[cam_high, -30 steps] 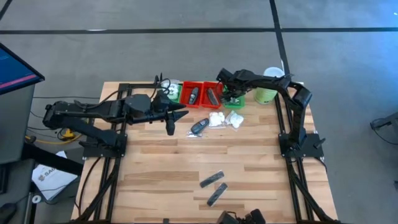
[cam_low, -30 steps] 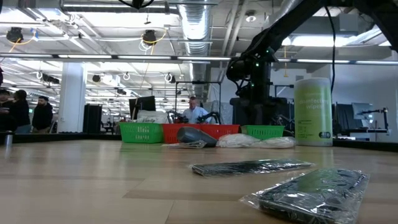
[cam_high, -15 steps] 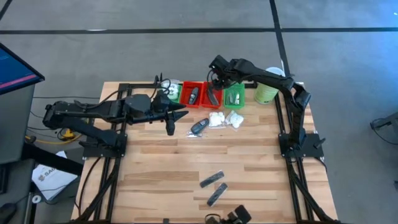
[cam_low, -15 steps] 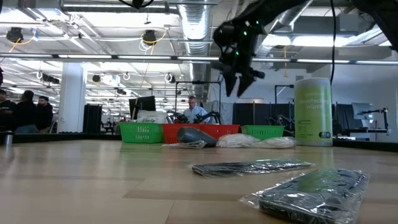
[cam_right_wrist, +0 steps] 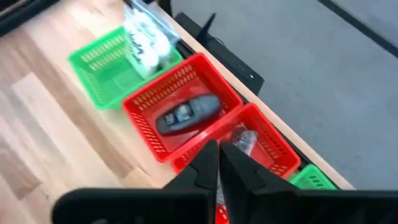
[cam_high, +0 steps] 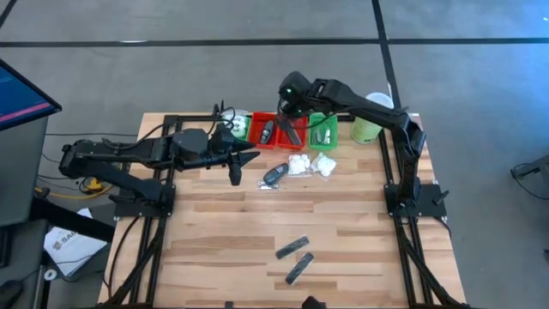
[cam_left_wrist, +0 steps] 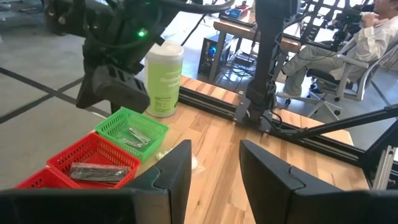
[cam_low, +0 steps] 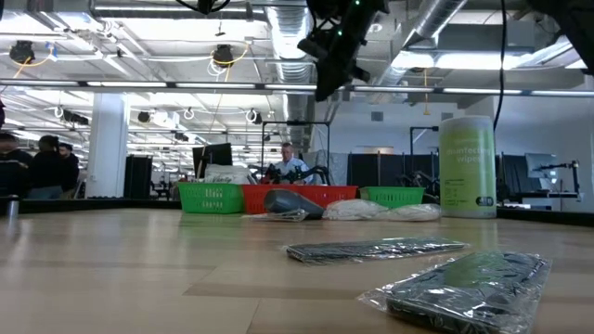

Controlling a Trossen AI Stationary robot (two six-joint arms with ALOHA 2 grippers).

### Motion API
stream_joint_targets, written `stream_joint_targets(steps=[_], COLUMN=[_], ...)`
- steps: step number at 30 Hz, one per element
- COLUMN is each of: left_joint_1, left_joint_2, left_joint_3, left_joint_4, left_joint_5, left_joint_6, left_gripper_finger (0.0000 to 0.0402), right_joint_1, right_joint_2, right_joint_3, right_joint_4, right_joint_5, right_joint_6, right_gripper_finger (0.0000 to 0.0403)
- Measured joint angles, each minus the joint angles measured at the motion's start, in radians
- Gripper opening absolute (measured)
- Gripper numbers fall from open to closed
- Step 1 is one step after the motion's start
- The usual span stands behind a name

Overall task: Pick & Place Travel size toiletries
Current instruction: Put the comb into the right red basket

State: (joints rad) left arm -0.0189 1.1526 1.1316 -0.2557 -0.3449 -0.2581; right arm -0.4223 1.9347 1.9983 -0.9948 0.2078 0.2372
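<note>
On the wooden table [cam_high: 223, 223], loose packets [cam_high: 310, 165] are lying just nearer than the trays [cam_high: 278, 130]; the right gripper [cam_high: 289, 96], fingers pressed together, is hovering above the red trays, the left gripper [cam_high: 249, 156], spread, waiting beside

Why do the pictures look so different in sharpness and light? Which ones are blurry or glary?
High view: even light, soft shadows, sharp. Low view: the nearest wrapped dark bar is out of focus with glare on its wrap; bright ceiling lights leave the right gripper a silhouette. Right wrist view: the red tray is smeared by motion. Left wrist view: the green tray is sharp.
</note>
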Motion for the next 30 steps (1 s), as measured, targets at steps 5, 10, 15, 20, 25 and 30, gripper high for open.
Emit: stream_joint_targets(steps=[5, 10, 15, 20, 25, 30], left_joint_1=[0.000, 0.000, 0.000, -0.003, -0.029, -0.090], left_joint_2=[0.000, 0.000, 0.000, 0.000, 0.024, 0.124], left_joint_3=[0.000, 0.000, 0.000, 0.000, 0.002, 0.002], left_joint_4=[0.001, 0.002, 0.008, 0.011, 0.020, 0.024], left_joint_5=[-0.003, -0.004, -0.004, -0.006, -0.007, -0.047], left_joint_6=[0.000, -0.010, -0.047, -0.134, -0.189, -0.262], left_gripper_finger=[0.0127, 0.0127, 0.0127, 0.0127, 0.0127, 0.0109], right_joint_1=[0.039, 0.077, 0.116, 0.166, 0.237, 0.338], right_joint_2=[0.000, 0.000, 0.000, 0.000, -0.047, -0.128], right_joint_3=[0.031, 0.064, 0.106, 0.146, 0.138, 0.082], right_joint_4=[-0.024, -0.091, -0.168, -0.242, -0.268, -0.287], right_joint_5=[0.000, 0.000, -0.005, -0.007, -0.007, -0.001], right_joint_6=[-0.005, -0.012, -0.012, -0.035, -0.049, -0.062], right_gripper_finger=[0.0015, 0.0002, 0.0005, 0.0002, 0.0001, 0.0001])
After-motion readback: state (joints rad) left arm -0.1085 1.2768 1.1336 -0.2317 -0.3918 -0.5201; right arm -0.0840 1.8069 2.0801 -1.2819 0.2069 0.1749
